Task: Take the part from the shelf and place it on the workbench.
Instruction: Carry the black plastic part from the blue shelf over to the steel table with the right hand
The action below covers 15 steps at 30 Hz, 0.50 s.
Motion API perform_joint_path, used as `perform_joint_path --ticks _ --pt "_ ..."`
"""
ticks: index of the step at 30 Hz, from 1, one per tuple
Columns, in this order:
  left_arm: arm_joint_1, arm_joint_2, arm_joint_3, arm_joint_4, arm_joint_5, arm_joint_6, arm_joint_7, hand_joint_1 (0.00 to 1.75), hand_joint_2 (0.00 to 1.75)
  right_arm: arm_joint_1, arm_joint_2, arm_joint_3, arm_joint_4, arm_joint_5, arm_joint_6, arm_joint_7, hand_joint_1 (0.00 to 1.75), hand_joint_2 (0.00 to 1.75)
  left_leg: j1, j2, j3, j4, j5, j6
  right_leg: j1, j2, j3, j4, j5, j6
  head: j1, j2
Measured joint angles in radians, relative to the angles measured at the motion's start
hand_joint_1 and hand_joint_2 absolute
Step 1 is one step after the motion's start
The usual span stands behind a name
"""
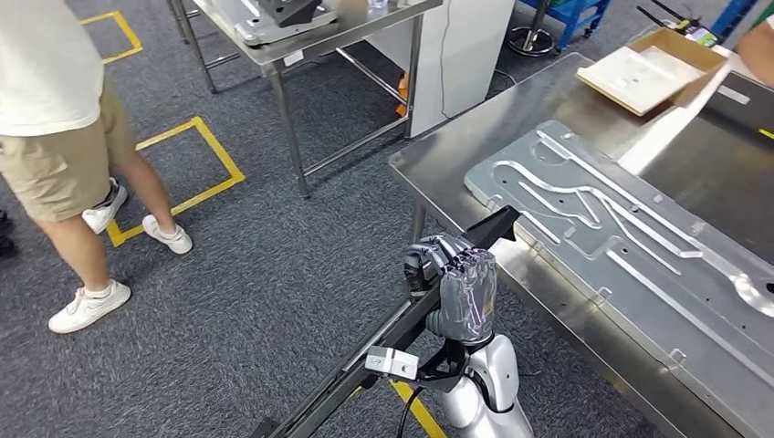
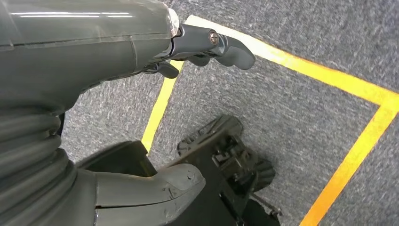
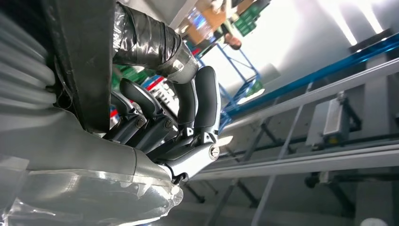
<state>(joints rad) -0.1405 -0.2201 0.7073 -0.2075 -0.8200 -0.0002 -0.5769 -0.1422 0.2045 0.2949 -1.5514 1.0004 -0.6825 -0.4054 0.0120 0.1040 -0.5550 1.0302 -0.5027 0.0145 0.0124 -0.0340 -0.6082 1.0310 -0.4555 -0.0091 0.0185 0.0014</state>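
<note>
My right hand (image 1: pixel 464 290) fingers (image 3: pixel 207 101) wrap the long black part (image 1: pixel 383 342); its tip could clip the bench (image 1: pixel 438 169) edge.

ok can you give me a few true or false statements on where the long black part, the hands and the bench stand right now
1. The right hand grips the long black part. True.
2. The part lies flat on the workbench. False: it is held in the air, its tip just at the bench edge.
3. A grooved metal plate lies on the workbench. True.
4. The left hand holds a part. False: it holds nothing, hanging over grey carpet with yellow tape.
5. A person stands on the carpet. True.
</note>
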Motion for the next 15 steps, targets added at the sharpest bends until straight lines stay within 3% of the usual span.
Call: perform_joint_path --ticks 1,3,5,6,7,8,9,11,13,15 --pt "-0.001 -0.001 0.000 0.000 -0.002 -0.003 0.000 0.00 1.75 -0.001 -0.001 -0.002 -0.003 0.006 0.000 0.002 1.75 1.75 0.001 -0.009 0.001 0.006 -0.007 -0.004 -0.004 0.010 0.004 -0.007 0.003 -0.005 0.000 0.000" --pt "-0.005 0.002 0.000 0.000 -0.008 -0.020 0.003 0.00 1.75 -0.010 -0.002 -0.004 -0.008 0.025 0.000 0.012 1.75 1.75 0.003 -0.053 -0.025 0.072 -0.050 -0.011 -0.014 0.028 0.013 -0.019 0.010 -0.017 0.000 0.000" --pt "-0.006 0.010 0.000 0.000 -0.013 -0.041 0.009 0.00 1.75 -0.024 -0.003 -0.008 -0.008 0.047 0.000 0.028 1.75 1.75 0.004 -0.091 -0.090 0.205 -0.108 -0.014 -0.014 0.050 0.014 -0.019 0.011 -0.021 -0.001 0.000" --pt "-0.005 0.014 0.000 0.000 -0.015 -0.049 0.012 0.00 1.75 -0.030 -0.006 -0.012 -0.008 0.054 0.000 0.036 1.75 1.75 0.005 -0.096 -0.120 0.259 -0.122 -0.016 -0.014 0.062 0.014 -0.018 0.011 -0.021 -0.001 0.000" --pt "-0.005 0.017 0.000 0.000 -0.016 -0.054 0.014 0.00 1.75 -0.037 -0.010 -0.018 -0.008 0.060 0.000 0.045 1.75 1.75 0.005 -0.098 -0.136 0.282 -0.116 -0.016 -0.013 0.075 0.014 -0.016 0.010 -0.021 -0.001 0.000" --pt "-0.005 0.020 0.000 0.000 -0.016 -0.056 0.015 0.00 1.75 -0.046 -0.015 -0.024 -0.009 0.065 0.000 0.055 1.75 1.75 0.005 -0.100 -0.134 0.263 -0.090 -0.016 -0.014 0.089 0.014 -0.012 0.008 -0.020 -0.001 0.000" --pt "-0.005 0.023 0.000 0.000 -0.016 -0.057 0.015 0.00 1.75 -0.057 -0.024 -0.031 -0.010 0.070 0.000 0.068 1.75 1.75 0.005 -0.106 -0.115 0.209 -0.050 -0.014 -0.014 0.102 0.014 -0.008 0.006 -0.017 -0.001 0.000" --pt "-0.006 0.027 0.000 0.000 -0.017 -0.057 0.017 0.00 1.75 -0.088 -0.050 -0.046 -0.016 0.078 0.000 0.100 1.75 1.75 0.008 -0.144 -0.062 0.078 0.015 -0.008 -0.016 0.127 0.010 0.005 -0.001 -0.008 -0.001 0.000" --pt "-0.008 0.029 0.000 0.000 -0.019 -0.057 0.018 0.00 1.75 -0.120 -0.083 -0.060 -0.020 0.080 0.000 0.130 1.75 1.75 0.008 -0.168 -0.039 0.021 0.030 -0.003 -0.017 0.146 0.001 0.013 -0.002 0.004 -0.001 0.000" --pt "-0.009 0.028 0.000 0.000 -0.020 -0.057 0.019 0.00 1.75 -0.143 -0.119 -0.075 -0.024 0.080 0.000 0.158 1.75 1.75 0.006 -0.153 -0.038 0.017 0.033 0.007 -0.019 0.162 -0.004 0.010 0.001 0.016 -0.001 0.000"
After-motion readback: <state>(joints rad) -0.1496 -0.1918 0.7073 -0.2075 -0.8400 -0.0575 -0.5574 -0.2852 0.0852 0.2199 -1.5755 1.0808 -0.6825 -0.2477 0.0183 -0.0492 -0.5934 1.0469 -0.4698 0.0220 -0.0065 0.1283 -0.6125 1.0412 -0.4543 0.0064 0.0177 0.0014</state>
